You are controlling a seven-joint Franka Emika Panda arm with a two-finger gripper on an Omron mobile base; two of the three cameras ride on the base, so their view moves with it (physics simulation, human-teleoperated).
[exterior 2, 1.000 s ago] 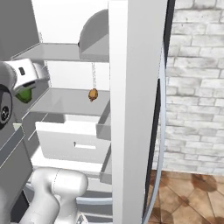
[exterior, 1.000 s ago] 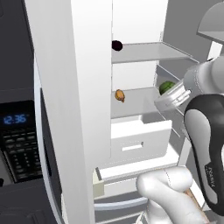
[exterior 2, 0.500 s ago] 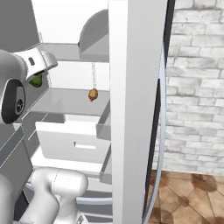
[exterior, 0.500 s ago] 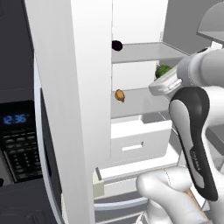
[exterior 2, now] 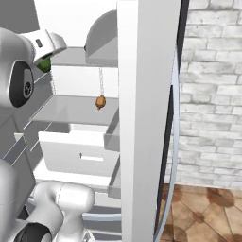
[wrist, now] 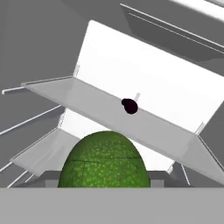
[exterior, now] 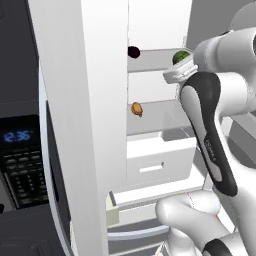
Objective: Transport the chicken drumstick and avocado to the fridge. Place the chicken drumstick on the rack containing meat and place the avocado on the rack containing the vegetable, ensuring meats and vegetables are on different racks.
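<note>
Two grey shelves [exterior: 160,112] showing in the open fridge [exterior 2: 146,118]; I'm seeing the gripper [wrist: 104,186] clamping the avocado [wrist: 105,159], eggplant [wrist: 129,106] sitting on the upper shelf [wrist: 109,109].

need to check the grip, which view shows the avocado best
The hand view: the avocado looms large, its mottled green skin plain, with the eggplant on the shelf beyond. The left base view gives a small green cap above the end effector; the right base view, a sliver under it.

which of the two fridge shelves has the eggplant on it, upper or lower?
The upper shelf: the dark eggplant sits near the middle of its back edge. The lower shelf holds the orange-brown meat lump instead.
</note>
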